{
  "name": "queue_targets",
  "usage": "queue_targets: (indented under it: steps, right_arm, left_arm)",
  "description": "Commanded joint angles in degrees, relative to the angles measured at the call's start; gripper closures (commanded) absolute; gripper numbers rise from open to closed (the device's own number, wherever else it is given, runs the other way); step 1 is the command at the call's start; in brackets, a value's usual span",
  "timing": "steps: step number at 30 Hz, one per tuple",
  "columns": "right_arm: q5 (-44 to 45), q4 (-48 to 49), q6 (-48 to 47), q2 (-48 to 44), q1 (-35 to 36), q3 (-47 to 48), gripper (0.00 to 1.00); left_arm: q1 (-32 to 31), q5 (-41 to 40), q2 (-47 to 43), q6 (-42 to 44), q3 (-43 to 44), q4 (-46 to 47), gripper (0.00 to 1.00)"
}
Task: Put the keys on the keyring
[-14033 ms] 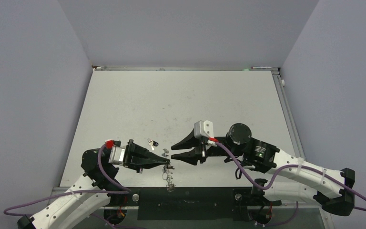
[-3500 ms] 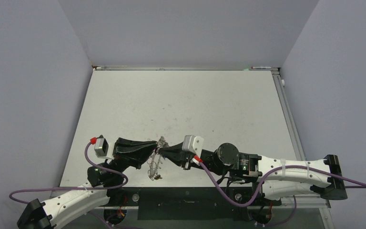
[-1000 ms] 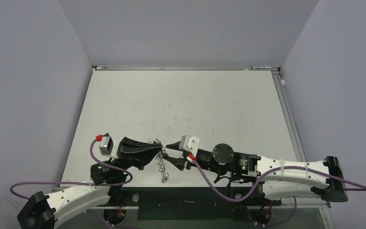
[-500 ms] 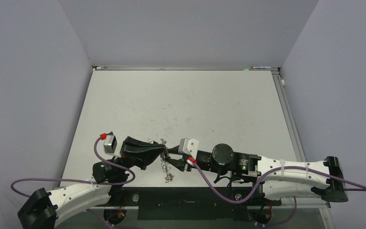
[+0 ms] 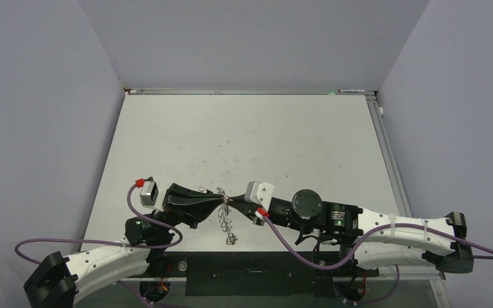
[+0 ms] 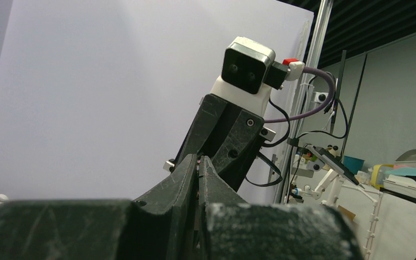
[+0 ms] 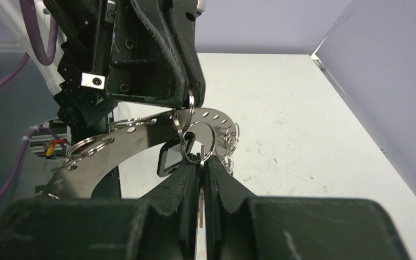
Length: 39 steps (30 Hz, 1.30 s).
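Observation:
The keyring (image 7: 141,142), a wide flat silver ring with small wire loops, hangs tilted between both grippers; in the top view the keyring (image 5: 227,221) dangles toward the table's near edge. My left gripper (image 5: 223,200) is shut on one of its wire loops (image 7: 190,101); in the left wrist view the left gripper (image 6: 199,160) has its jaws pressed together. My right gripper (image 7: 200,163) is shut on a thin silver key blade (image 7: 201,208) seen edge-on. Its tip sits at a small loop (image 7: 195,142) that carries a black tag (image 7: 169,157).
Another small key (image 5: 203,190) lies on the white table (image 5: 250,141) just beyond the left gripper. The two grippers meet tip to tip close to the table's near edge (image 5: 186,251). Grey walls stand to the left, right and back.
My right gripper has gone from open to shut, closing on the key at the keyring. Both arms shifted slightly, and the hanging keyring swung a little to the right.

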Motion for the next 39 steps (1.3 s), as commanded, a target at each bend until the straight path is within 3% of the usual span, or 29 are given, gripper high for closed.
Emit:
queue_targets:
  steps: [1, 13, 23, 24, 27, 30, 33, 39]
  right_arm:
    - [2.8, -4.2, -2.2, -0.1, -0.2, 5.5, 0.95]
    - [5.0, -10.4, -3.9, 1.3, 1.1, 11.1, 0.95]
    - [15.3, -12.1, -6.7, 1.2, 6.1, 13.6, 0.95]
    - [15.1, -12.3, -6.8, 1.3, 6.1, 13.8, 0.95]
    - [15.1, -12.8, -7.2, 1.8, 6.5, 14.5, 0.95]
    - [15.9, -13.6, -7.8, 2.9, 6.8, 15.5, 0.95]
    - [16.7, -15.2, -8.7, 4.0, 7.0, 17.1, 0.95]
    - [17.9, -17.0, -9.7, 5.2, 7.3, 18.9, 0.95]
  left_arm:
    - [-0.5, 0.5, -0.8, 0.1, 2.5, 4.3, 1.0]
    - [-0.8, -0.3, -2.4, 2.8, 2.2, 0.0, 1.0]
    - [-0.8, -2.6, -5.4, 4.5, 2.0, -5.9, 1.0]
    - [-0.8, -2.7, -5.8, 4.8, 2.1, -6.8, 0.94]
    - [-0.8, -2.9, -7.4, 5.4, 2.0, -8.5, 0.57]
    - [-0.8, -3.2, -9.3, 5.9, 1.9, -10.1, 0.29]
    - [-0.8, -3.5, -12.2, 7.2, 2.1, -13.9, 0.19]
    - [-0.8, -2.3, -21.5, 15.4, 6.7, -33.2, 0.17]
